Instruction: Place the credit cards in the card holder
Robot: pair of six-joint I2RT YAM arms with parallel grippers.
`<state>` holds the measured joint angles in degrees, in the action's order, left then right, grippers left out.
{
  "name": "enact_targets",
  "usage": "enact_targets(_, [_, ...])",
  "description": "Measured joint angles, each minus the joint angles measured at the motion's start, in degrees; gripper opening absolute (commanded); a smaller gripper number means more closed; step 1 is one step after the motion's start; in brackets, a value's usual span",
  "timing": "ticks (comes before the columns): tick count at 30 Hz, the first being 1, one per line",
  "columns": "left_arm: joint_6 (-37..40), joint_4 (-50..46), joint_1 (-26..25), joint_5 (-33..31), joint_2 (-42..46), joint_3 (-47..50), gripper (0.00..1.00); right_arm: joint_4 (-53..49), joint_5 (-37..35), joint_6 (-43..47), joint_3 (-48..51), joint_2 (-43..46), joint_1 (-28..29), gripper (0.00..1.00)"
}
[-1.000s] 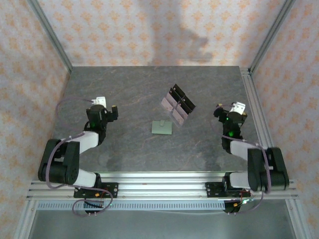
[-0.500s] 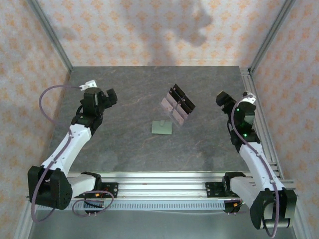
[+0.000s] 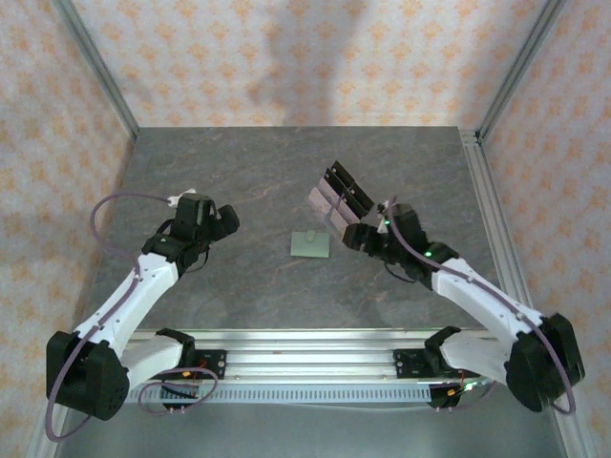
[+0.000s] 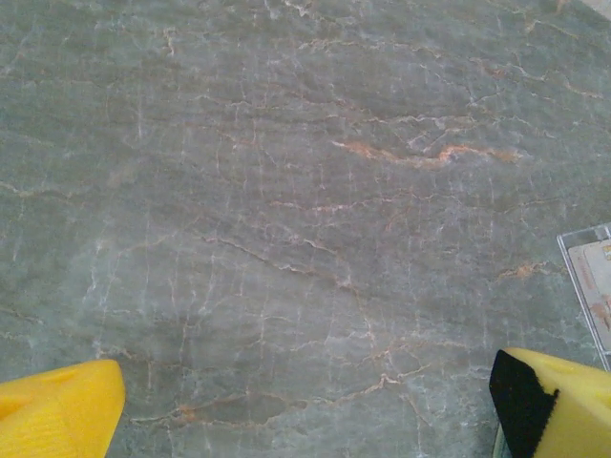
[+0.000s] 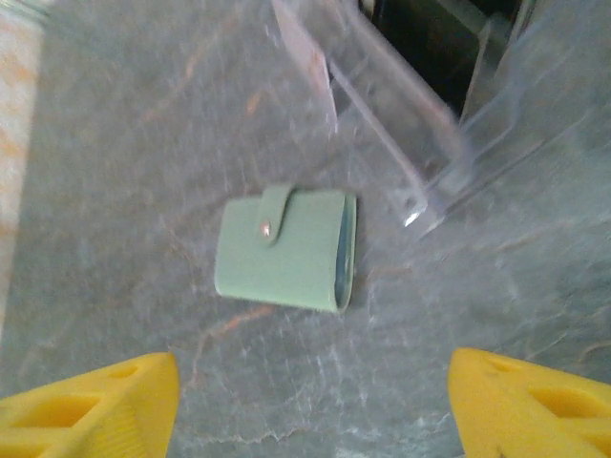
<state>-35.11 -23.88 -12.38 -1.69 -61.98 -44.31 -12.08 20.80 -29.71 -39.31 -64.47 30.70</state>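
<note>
The card holder (image 3: 311, 245) is a small sage-green wallet lying flat and closed mid-table; the right wrist view shows its snap tab fastened (image 5: 285, 248). Greyish-mauve credit cards (image 3: 322, 197) stand in a tilted clear acrylic rack (image 3: 346, 196) just behind it. My right gripper (image 3: 352, 235) hovers open right of the wallet and in front of the rack, its yellow fingers (image 5: 88, 405) wide apart with nothing between them. My left gripper (image 3: 229, 218) is open over bare marble left of the wallet, its yellow fingertips (image 4: 59, 412) at the frame's bottom corners.
The rack's clear front lip (image 5: 406, 153) is blurred in the right wrist view, close above the wallet. A clear-edged corner with a pale card (image 4: 592, 286) sits at the right edge of the left wrist view. Aluminium rails (image 3: 492, 219) border the marble table (image 3: 239, 286).
Both arms have swung inward from the table's sides. The right gripper came across beside the rack and the wallet; the left one moved toward the centre. The wallet and the rack have not moved.
</note>
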Motion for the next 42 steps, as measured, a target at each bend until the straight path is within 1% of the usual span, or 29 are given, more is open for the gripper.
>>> enact_targets(4, [-1.07, -0.42, 0.0, 0.02, -0.13, -0.02, 1.0, 2.29, -2.08, -2.6, -0.37, -9.86, 6.56, 0.69])
enact_targets(8, [-1.33, -1.73, 0.0, 0.31, -0.87, -0.63, 1.0, 4.39, -5.38, -5.38, -2.29, -16.92, 10.21, 0.68])
enact_targets(14, [-1.79, -2.58, -0.24, 0.96, -1.05, -1.2, 1.0, 8.96, -10.38, -8.22, -5.68, -22.99, 11.17, 0.69])
enact_targets(20, [-2.32, -3.19, -0.66, 1.29, -0.42, -1.4, 1.0, 11.93, -13.57, -10.01, -10.21, -29.62, 11.28, 0.69])
enact_targets(29, [-2.6, -3.96, -0.66, 1.31, 0.39, -1.4, 1.0, 13.27, -15.63, -11.96, -13.86, -36.0, 12.31, 0.69])
enact_targets(35, [-2.6, -4.09, -0.66, 1.31, 0.39, -1.4, 1.0, 14.62, -15.52, -13.33, -14.05, -36.72, 13.14, 0.68])
enact_targets(38, [-2.6, -4.26, -0.66, 1.31, 0.39, -1.4, 1.0, 15.15, -14.84, -14.25, -14.08, -36.74, 14.38, 0.67])
enact_targets(42, [-2.58, -5.09, -0.66, 1.51, -0.04, -2.38, 1.0, 15.13, -13.49, -14.86, -15.1, -36.76, 17.66, 0.67])
